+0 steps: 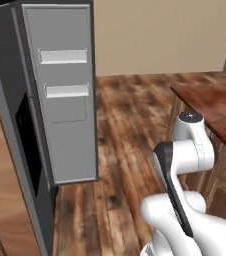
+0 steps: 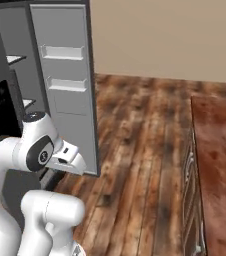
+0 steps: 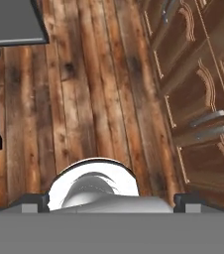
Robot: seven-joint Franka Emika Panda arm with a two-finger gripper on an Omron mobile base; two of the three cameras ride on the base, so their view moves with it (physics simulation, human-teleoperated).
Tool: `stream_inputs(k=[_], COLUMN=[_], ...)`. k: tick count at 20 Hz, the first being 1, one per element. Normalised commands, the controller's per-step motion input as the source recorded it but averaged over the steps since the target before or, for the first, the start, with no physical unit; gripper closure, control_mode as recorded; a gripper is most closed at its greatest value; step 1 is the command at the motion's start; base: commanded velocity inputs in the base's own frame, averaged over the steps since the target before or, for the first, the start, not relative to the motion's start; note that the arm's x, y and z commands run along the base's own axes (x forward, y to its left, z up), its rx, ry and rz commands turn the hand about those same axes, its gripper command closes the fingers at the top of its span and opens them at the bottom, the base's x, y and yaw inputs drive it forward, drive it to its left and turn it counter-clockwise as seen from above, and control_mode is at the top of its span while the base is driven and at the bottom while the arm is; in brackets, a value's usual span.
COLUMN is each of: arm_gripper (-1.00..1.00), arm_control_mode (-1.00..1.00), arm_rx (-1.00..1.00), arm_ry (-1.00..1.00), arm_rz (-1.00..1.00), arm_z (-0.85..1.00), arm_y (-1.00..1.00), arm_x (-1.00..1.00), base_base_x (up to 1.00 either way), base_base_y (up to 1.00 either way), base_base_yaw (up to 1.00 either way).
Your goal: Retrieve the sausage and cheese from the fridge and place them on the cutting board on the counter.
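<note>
Wood floor (image 3: 84, 74) | gripper (image 3: 112, 202) spread wide, empty | fridge (image 3: 10, 22) door well beyond it

The white arm (image 1: 185, 165) is folded at its dark-jointed elbow, with the upper link rising from the base and the forearm bent back down. The gripper (image 3: 111, 202) points down toward the floor, jaws spread wide, with nothing between the fingertips (image 3: 32, 202).

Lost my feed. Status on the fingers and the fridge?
Fingers open, empty, over wood floor. Fridge door swung open. Sausage, cheese not sighted. Counter to the right.
</note>
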Motion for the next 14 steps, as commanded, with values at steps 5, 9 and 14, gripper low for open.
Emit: stream_inputs(k=[5, 9, 14], arm_gripper=[-1.00, -1.00, -1.00], arm_control_mode=[1.00, 1.00, 1.00], arm_rx=[0.00, 0.00, 0.00], arm_ry=[0.00, 0.00, 0.00], arm_rz=[0.00, 0.00, 0.00], arm_z=[0.00, 0.00, 0.00], arm_y=[0.00, 0.00, 0.00], arm_x=[0.00, 0.00, 0.00], base_base_x=[1.00, 0.96, 0.62], base_base_y=[0.00, 0.00, -0.10], base_base_yaw=[0.30, 0.49, 0.65])
